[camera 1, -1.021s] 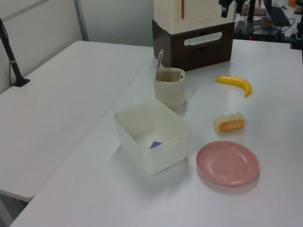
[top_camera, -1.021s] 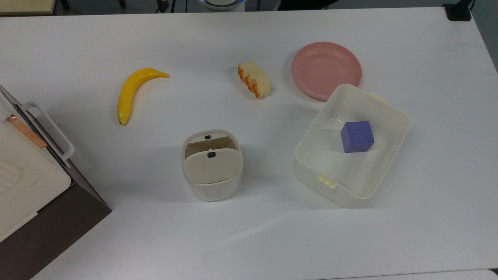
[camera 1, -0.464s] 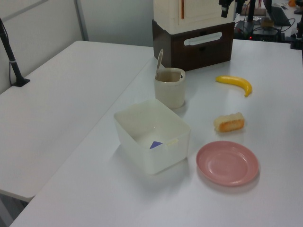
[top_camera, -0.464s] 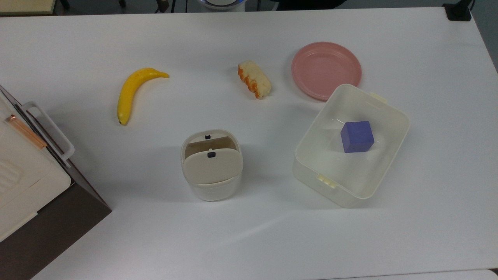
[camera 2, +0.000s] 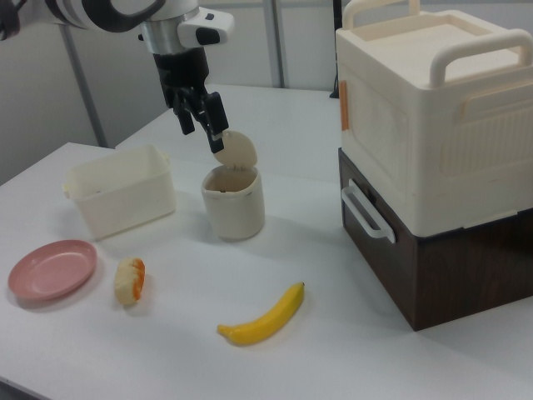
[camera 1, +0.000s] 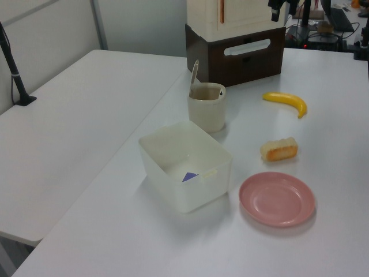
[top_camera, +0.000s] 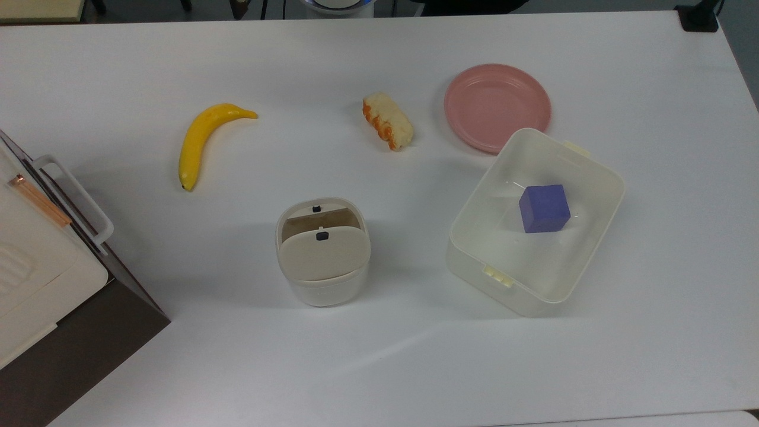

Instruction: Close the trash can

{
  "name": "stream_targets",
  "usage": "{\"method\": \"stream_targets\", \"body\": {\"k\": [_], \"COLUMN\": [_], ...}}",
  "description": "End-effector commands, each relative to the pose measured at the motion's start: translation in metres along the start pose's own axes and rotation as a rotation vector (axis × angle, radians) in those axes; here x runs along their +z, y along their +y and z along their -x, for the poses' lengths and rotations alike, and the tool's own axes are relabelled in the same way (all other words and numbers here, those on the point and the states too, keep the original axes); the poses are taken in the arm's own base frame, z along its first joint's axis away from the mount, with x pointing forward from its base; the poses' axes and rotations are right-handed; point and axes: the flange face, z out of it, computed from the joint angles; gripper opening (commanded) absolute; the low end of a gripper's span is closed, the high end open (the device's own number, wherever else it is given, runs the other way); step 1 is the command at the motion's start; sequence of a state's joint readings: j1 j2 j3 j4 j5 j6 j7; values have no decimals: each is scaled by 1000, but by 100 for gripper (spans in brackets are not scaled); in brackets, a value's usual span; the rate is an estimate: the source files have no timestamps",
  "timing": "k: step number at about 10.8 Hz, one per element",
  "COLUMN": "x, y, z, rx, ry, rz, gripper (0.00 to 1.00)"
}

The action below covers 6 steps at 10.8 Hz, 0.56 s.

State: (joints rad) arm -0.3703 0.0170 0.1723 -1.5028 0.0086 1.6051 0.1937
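Observation:
The trash can (top_camera: 323, 279) is a small cream-white bin in the middle of the white table (top_camera: 379, 367). Its beige lid (top_camera: 323, 252) with a dark button stands tilted up, and the mouth shows behind it. In the left view the trash can (camera 1: 206, 112) stands with its lid (camera 1: 195, 74) upright. In the right view the trash can (camera 2: 234, 204) has its round lid (camera 2: 236, 151) raised, and my gripper (camera 2: 202, 125) hangs open just above and to the right view's left of the lid. I cannot tell whether a finger touches the lid.
A translucent tub (top_camera: 593, 237) holding a purple cube (top_camera: 544, 208) sits on the top view's right of the can. A pink plate (top_camera: 497, 107), a bread piece (top_camera: 388, 120) and a banana (top_camera: 204, 139) lie behind. A cream and brown cabinet (top_camera: 53, 284) fills the top view's left corner.

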Motion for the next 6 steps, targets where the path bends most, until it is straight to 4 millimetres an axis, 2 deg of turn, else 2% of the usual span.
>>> {"method": "stream_targets", "body": {"k": [1, 2, 3, 4, 5, 6], "x": [0, 8, 8, 15, 22, 43], "y": [-15, -39, -50, -60, -71, -83], "z": [5, 1, -3, -5, -5, -12], "rx": [-90, -125, -143, -175, -238, -303], "ry": [13, 28, 33, 23, 24, -4], "rz": [10, 8, 4, 27, 101, 147], "gripper": [94, 63, 11, 0, 0, 0]}}
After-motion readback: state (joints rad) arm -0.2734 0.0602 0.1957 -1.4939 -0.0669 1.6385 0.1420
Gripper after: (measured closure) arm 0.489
